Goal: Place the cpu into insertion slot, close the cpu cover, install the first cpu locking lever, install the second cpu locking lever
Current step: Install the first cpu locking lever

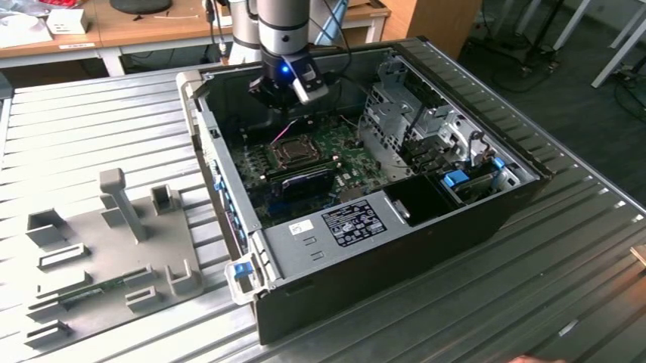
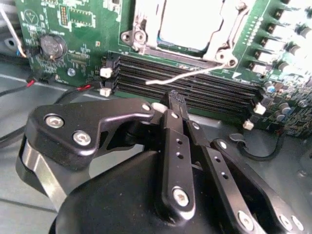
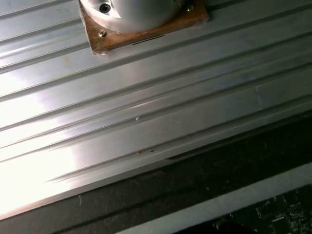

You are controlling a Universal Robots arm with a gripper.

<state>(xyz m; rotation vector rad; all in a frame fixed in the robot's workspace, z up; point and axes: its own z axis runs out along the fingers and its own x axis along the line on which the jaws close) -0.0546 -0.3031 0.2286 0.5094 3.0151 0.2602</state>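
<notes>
The open computer case (image 1: 474,227) lies on its side with the green board (image 1: 338,162) inside. In the second wrist view the cpu (image 2: 184,22) lies flat in the insertion slot (image 1: 293,150), its pale metal top showing through the cpu cover (image 2: 233,27), whose silvery frame lies around it. A thin wire locking lever (image 2: 187,74) sticks out loose over the long black memory slots (image 2: 204,92). My gripper (image 2: 172,99) hangs just off the slots' edge, black fingers pressed together with nothing between them. In the exterior view the gripper (image 1: 274,97) hovers over the board's far end.
A drive cage (image 1: 404,113) and blue-tabbed bays (image 1: 459,180) fill the case at the exterior view's right. A grey fixture plate (image 1: 111,249) with upright blocks lies at the left. Black cables (image 2: 29,83) with short red bands run beside the board. The arm's base mount (image 3: 141,19) stands on the ribbed table (image 3: 146,112).
</notes>
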